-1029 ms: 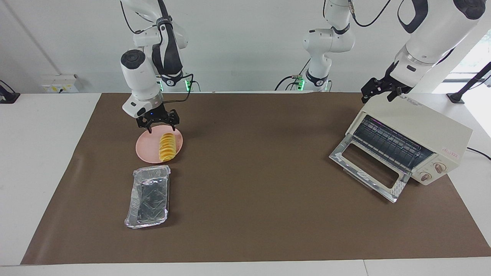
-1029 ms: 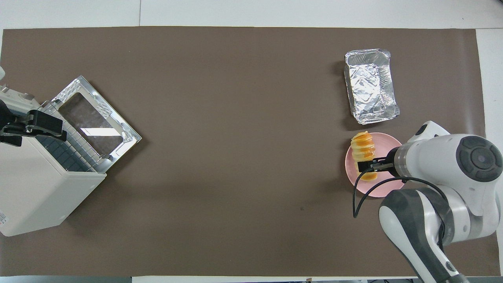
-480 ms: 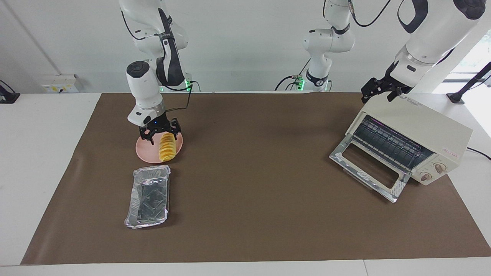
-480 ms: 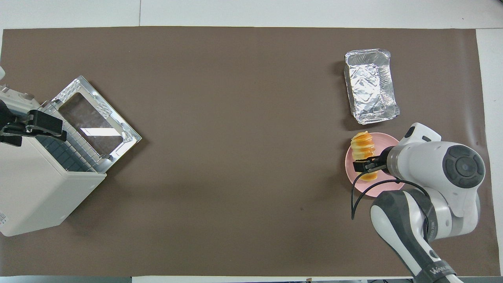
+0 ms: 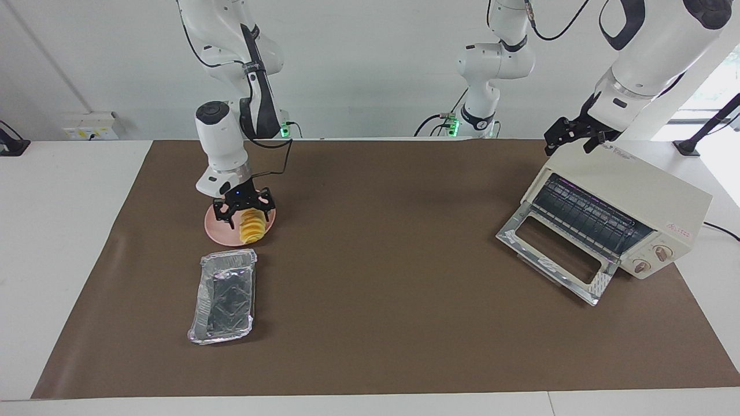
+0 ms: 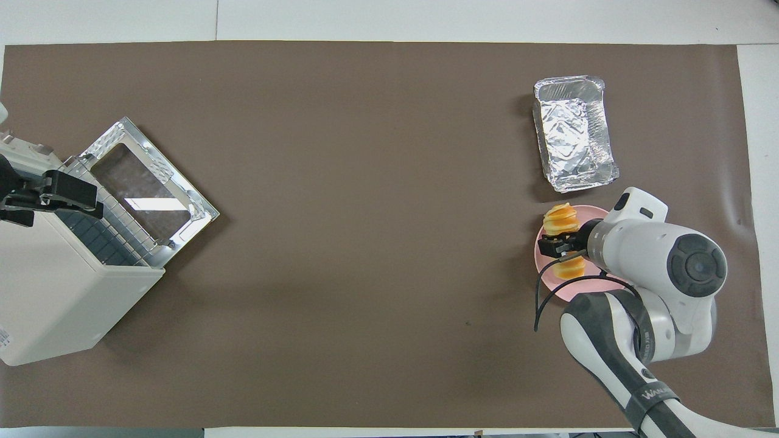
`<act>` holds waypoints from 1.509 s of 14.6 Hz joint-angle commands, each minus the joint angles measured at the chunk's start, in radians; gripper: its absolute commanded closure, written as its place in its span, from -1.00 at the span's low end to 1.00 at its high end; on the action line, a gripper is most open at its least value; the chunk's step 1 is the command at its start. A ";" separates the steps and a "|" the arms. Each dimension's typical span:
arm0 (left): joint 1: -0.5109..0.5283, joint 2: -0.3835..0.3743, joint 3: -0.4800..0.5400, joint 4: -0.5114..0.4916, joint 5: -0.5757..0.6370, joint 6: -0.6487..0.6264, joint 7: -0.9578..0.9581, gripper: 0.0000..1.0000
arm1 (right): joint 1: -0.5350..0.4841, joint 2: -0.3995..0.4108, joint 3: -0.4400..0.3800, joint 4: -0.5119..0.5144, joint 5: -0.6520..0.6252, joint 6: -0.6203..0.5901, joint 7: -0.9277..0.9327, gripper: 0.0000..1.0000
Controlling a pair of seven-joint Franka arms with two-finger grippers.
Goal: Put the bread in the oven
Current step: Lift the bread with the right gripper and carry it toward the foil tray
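Yellow-orange bread (image 5: 252,228) lies on my pink plate (image 5: 216,229), at the right arm's end of the tabletop (image 5: 381,277), with a foil tray (image 5: 224,296) farther from me. My right hand (image 5: 243,209) is low over the loaf, fingers spread to either side of its middle, not yet pinching. Step in hand: the grasp. The next move, I judge, calls for closing gently across the ridged slices, then lifting. My left hand (image 5: 573,136), also spread, waits over the oven (image 5: 647,196), whose door (image 5: 555,260) hangs open at the left arm's end.
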 commanded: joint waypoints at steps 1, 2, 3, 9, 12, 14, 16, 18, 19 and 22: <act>0.014 -0.027 -0.007 -0.026 -0.010 -0.001 0.003 -1.00 | 0.000 0.033 0.002 -0.003 0.004 0.066 0.046 -1.00; 0.014 -0.027 -0.007 -0.026 -0.010 -0.001 0.003 -1.00 | 0.003 0.041 0.002 -0.003 0.004 0.093 0.077 -1.00; 0.014 -0.027 -0.007 -0.026 -0.010 -0.001 0.003 -1.00 | 0.003 0.041 0.002 -0.006 0.004 0.097 0.082 -1.00; 0.014 -0.027 -0.007 -0.026 -0.010 -0.001 0.003 -1.00 | 0.001 0.040 0.002 -0.006 0.004 0.089 0.094 0.92; 0.014 -0.027 -0.007 -0.026 -0.010 -0.001 0.003 -1.00 | 0.001 0.038 0.002 -0.004 0.004 0.082 0.097 1.00; 0.014 -0.027 -0.007 -0.026 -0.010 -0.001 0.003 -1.00 | 0.001 0.034 0.002 0.005 0.004 0.042 0.096 1.00; 0.014 -0.027 -0.007 -0.026 -0.010 -0.001 0.003 -1.00 | 0.001 0.030 0.004 0.055 0.004 -0.044 0.093 1.00; 0.014 -0.027 -0.007 -0.026 -0.010 -0.001 0.003 -1.00 | 0.001 0.035 0.004 0.176 0.004 -0.226 0.093 1.00; 0.014 -0.027 -0.007 -0.026 -0.010 -0.001 0.003 -1.00 | 0.000 0.044 0.004 0.260 0.006 -0.333 0.091 1.00; 0.014 -0.027 -0.007 -0.026 -0.010 -0.001 0.003 -1.00 | -0.034 0.110 -0.003 0.516 0.120 -0.599 0.055 1.00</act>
